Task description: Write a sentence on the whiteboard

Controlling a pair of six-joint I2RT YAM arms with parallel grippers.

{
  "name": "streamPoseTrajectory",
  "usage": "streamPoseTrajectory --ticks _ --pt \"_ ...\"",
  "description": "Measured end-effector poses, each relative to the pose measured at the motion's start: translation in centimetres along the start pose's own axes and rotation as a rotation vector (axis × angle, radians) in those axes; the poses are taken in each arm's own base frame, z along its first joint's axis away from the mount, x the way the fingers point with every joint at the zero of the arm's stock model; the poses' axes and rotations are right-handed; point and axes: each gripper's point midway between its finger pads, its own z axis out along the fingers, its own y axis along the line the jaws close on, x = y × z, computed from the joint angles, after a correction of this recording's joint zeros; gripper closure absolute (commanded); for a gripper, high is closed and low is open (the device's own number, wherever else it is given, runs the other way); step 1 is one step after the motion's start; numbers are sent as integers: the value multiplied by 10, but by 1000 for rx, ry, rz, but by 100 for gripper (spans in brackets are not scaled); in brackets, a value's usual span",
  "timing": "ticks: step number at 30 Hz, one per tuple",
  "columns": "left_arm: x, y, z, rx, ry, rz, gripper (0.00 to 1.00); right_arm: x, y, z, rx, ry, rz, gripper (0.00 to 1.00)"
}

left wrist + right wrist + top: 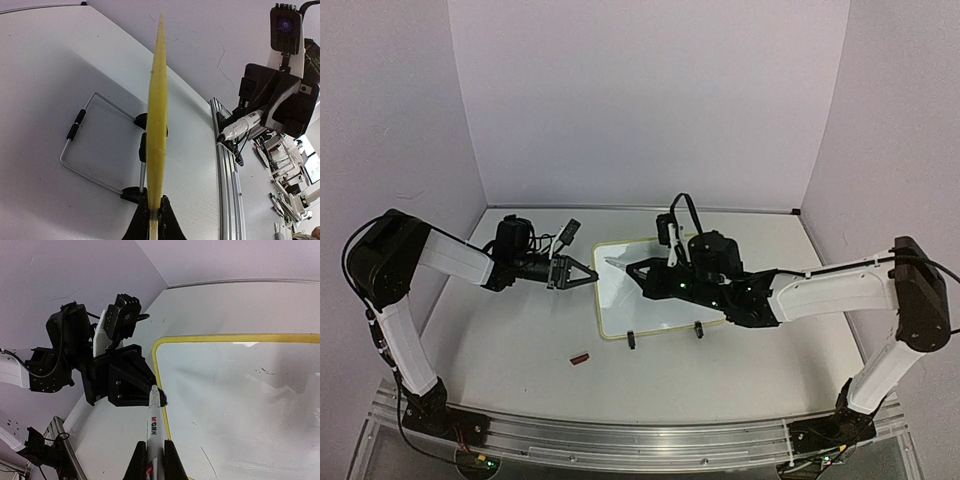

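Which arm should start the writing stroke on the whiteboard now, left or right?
Right. The right gripper is shut on the marker, its tip beside the whiteboard's yellow frame. The left gripper is shut on that frame's edge, holding the board, so it is not free to write.

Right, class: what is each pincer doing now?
Left pincer: closed on the whiteboard edge.
Right pincer: closed on the marker.

pale lilac walls (640, 100), white tabletop (510, 330), even light
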Motion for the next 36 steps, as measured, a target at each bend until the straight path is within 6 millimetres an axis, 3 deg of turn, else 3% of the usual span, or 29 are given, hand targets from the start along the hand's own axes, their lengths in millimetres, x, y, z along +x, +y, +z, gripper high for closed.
streamPoseTrajectory --ticks 18,36 --pt "1 1 0 -4 3 3 100 -6 -16 16 50 -27 18 100" --pt "1 1 0 -5 3 4 100 -9 -19 25 61 -60 30 100"
